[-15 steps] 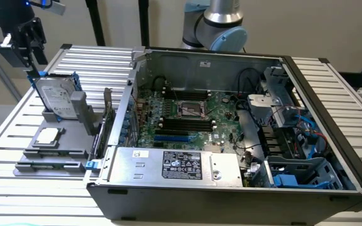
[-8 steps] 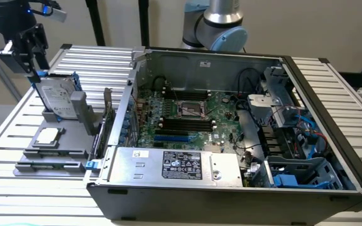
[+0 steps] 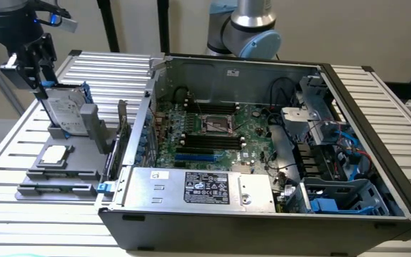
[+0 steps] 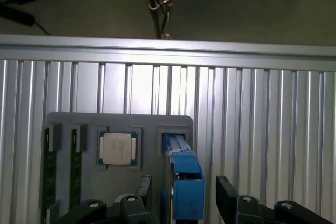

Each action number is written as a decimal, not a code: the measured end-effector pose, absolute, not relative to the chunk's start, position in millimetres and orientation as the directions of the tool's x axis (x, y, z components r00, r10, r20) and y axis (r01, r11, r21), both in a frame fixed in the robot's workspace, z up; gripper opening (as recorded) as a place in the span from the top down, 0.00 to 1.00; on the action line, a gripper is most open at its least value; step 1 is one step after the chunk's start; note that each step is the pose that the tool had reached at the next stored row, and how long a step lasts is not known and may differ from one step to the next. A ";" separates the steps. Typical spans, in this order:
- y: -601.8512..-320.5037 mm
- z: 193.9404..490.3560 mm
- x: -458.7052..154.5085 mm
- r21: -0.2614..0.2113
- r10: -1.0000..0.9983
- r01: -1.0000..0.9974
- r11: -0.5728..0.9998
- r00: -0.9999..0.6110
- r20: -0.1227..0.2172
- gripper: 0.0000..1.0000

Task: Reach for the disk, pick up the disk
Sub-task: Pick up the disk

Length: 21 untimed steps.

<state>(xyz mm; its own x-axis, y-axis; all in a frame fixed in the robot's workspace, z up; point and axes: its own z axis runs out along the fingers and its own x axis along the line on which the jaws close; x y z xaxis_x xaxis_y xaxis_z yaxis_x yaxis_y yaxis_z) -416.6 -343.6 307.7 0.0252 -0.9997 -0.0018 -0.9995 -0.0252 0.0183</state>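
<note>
The disk point(image 3: 68, 113) is a silver-grey hard drive with a white label in a blue carrier. It stands on edge in a slot of the grey holder point(image 3: 91, 131) at the exterior view's left. My gripper point(image 3: 43, 88) hangs right over the disk's upper end. In the wrist view the disk's blue carrier edge point(image 4: 185, 179) runs up between the two black fingers point(image 4: 230, 203). A narrow gap shows on each side, so the gripper point(image 4: 184, 205) is open and straddles the disk.
The grey fixture also holds a small square chip point(image 3: 55, 155) point(image 4: 118, 148) and memory sticks point(image 3: 54, 188) point(image 4: 50, 174). It lies on a slatted aluminium table point(image 4: 262, 129). An open computer case point(image 3: 263, 214) with a motherboard point(image 3: 213, 128) and a silver box point(image 3: 198, 188) stands beside it. Another arm's base point(image 3: 245, 29) rises behind.
</note>
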 end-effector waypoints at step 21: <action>-343.8 291.2 -418.6 0.017 -1.000 -1.000 -0.017 0.017 -0.016 0.42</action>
<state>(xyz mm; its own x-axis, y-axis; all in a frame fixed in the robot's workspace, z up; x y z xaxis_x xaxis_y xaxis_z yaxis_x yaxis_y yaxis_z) -418.6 -343.8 291.2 0.0169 -0.9997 -0.0155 -0.9997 -0.0172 0.0167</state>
